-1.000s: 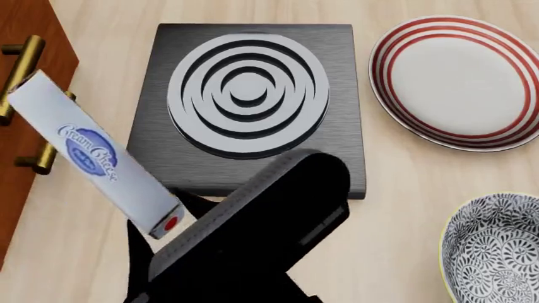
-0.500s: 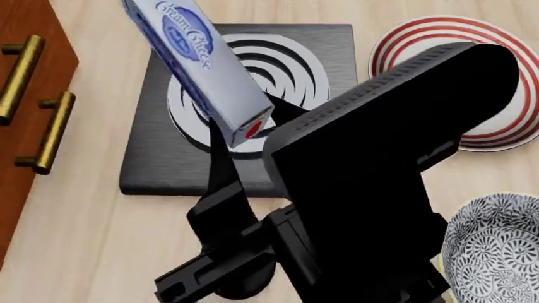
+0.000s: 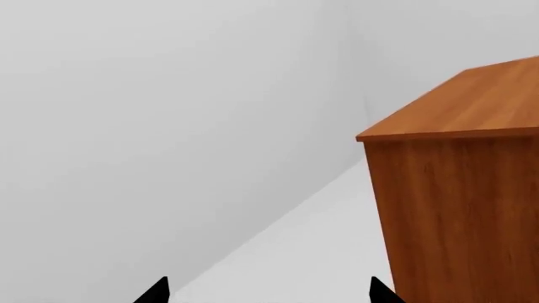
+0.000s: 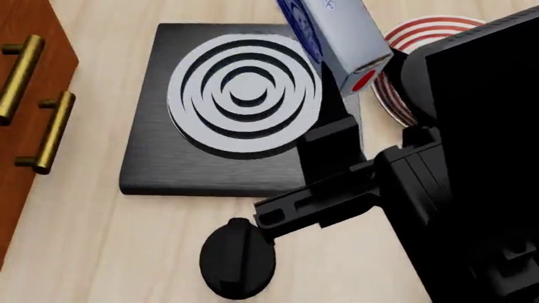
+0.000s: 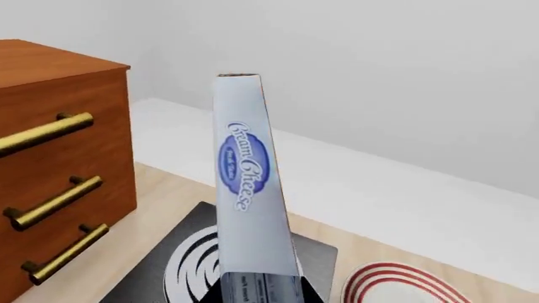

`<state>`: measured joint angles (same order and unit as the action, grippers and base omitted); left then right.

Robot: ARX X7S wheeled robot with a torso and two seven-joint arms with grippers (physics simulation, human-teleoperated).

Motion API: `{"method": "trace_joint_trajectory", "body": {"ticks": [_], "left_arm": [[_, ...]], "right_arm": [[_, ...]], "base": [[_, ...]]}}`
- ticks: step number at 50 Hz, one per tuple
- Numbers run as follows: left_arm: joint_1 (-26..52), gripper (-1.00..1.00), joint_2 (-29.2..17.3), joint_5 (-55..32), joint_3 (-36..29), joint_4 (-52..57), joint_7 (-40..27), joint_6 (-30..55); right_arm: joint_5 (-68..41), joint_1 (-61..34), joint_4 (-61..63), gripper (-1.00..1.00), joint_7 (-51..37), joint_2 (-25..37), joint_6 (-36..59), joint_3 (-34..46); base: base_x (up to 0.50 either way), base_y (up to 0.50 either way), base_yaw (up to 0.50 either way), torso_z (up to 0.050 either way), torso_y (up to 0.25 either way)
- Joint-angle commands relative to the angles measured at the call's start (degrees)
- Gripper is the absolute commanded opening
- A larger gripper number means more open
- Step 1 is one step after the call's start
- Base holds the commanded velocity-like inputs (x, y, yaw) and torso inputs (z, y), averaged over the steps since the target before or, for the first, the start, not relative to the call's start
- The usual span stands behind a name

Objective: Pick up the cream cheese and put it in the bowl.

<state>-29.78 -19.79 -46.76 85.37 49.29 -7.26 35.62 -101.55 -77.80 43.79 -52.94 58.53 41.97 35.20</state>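
The cream cheese (image 4: 335,35) is a light blue-grey box with a red end flap. It hangs tilted in the air over the right edge of the dark burner plate, close to the red-ringed plate. My right gripper (image 4: 355,104) is shut on its lower end. In the right wrist view the box (image 5: 248,189) stands straight up out of the right gripper (image 5: 259,294), logo facing the camera. The bowl is hidden behind my right arm. My left gripper (image 3: 267,294) is open with nothing between its tips, and faces a wall and a wooden cabinet.
A dark square burner plate (image 4: 151,145) with white concentric rings lies at the table's middle. A white plate with red rings (image 4: 425,28) peeks out at the back right. A wooden cabinet with brass handles (image 4: 34,76) stands at the left. My right arm (image 4: 471,177) fills the right side.
My right gripper has carried the cream cheese rightward, from over the burner's left part to its right edge by the plate. The arm now covers the bowl.
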Motion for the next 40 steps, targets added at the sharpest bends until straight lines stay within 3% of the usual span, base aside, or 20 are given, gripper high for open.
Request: {"method": "trace_joint_trajectory", "body": {"ticks": [1,16,30,40], "left_arm": [[-0.04,1.0,1.16,1.08,-0.51,-0.14,1.22,-0.9],[-1.87,1.0,-1.07,-5.28,4.59,2.28,-1.75,3.11],[-1.11,1.0,-0.71,-3.41,3.46,1.36,-0.69,2.24],[-0.85,1.0,-1.24,-3.97,3.59,1.16,-1.31,2.99]], "right_arm": [[0.78,2.07,-0.84,-1.0,-0.19,5.05,-1.27,-2.62],[-7.31,-2.6,-4.9,-1.0,-5.17,8.87,3.21,-2.0],[-17.46,-10.96,-6.47,-1.0,-11.95,12.87,11.36,-0.64],[-22.63,-12.02,-8.4,-1.0,-14.87,15.54,12.62,0.16]], "base": [[0.0,0.0,0.0,0.0,0.01],[0.0,0.0,0.0,0.0,0.0],[0.0,0.0,0.0,0.001,0.001],[0.0,0.0,0.0,0.0,0.001]]}}
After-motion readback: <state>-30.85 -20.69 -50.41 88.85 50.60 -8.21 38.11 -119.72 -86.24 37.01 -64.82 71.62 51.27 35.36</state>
